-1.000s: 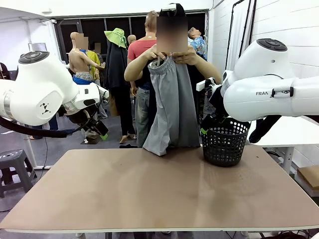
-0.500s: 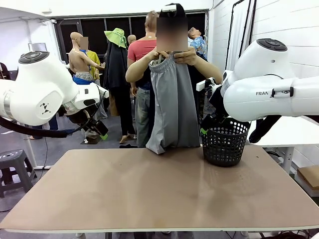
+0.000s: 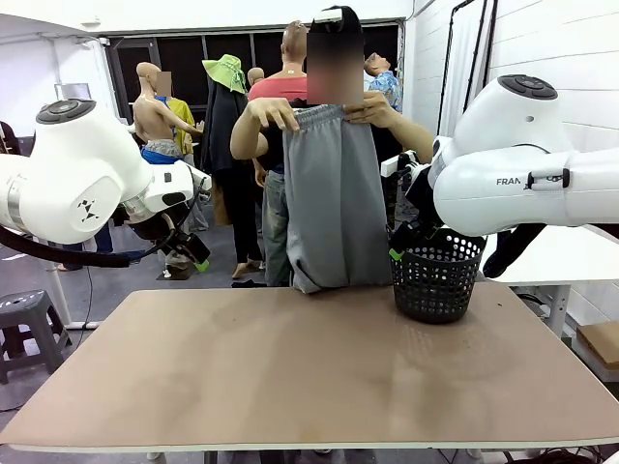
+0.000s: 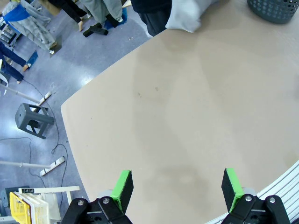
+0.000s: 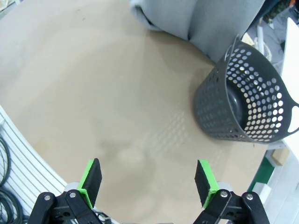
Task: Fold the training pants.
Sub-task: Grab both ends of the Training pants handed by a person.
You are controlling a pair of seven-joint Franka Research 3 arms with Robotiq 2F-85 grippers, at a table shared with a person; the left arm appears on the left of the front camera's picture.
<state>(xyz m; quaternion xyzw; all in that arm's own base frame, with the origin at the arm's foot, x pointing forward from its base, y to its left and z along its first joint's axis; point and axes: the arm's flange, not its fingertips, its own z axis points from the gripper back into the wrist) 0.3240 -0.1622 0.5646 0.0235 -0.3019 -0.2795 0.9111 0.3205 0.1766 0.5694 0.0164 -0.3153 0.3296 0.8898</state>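
**Training pants (image 3: 334, 198) held up at the far side of the table (image 3: 309, 377); both grippers empty.**

Front view: a person pinches the gathered waistband with one hand (image 3: 274, 114) and the other hand (image 3: 373, 108). The light grey legs hang straight down to the table's far edge, just beside the black mesh basket (image 3: 435, 275). The left wrist view adds the leg end bunched at that edge, though contact with the tabletop cannot be told. The right wrist view adds the basket's perforated wall and dark inside. The left gripper (image 4: 177, 179) and the right gripper (image 5: 148, 177) each hang above bare tabletop, well apart from the pants. Each has its 2 green-padded fingers spread wide and grasps nothing.
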